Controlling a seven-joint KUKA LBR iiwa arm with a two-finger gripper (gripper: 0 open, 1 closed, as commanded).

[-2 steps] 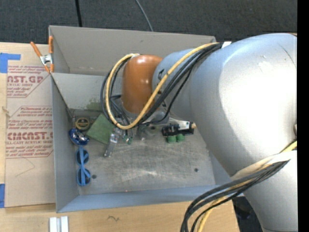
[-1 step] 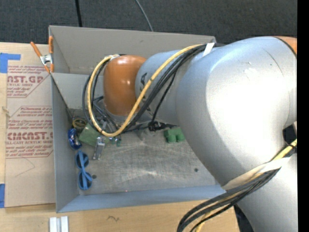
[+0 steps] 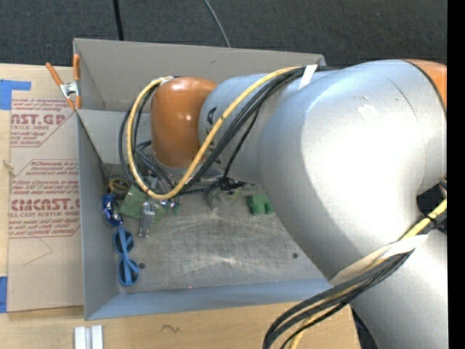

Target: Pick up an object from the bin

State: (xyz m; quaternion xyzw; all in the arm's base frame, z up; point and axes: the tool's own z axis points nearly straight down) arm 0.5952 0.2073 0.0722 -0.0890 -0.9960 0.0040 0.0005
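My gripper (image 3: 146,222) reaches down at the bin's left side, below the orange wrist cover. It hangs right beside a flat green piece (image 3: 133,203) that lies near the left wall. A small blue and white thing (image 3: 110,210) rests against that wall, just left of the green piece. In front of the gripper a blue looped thing like small scissor handles (image 3: 127,257) lies along the left wall. Nothing shows held in the gripper.
A small green block (image 3: 258,205) lies mid-bin next to the arm, with a small grey thing (image 3: 216,196) to its left. The arm covers the bin's back and right. Bare floor stretches along the front.
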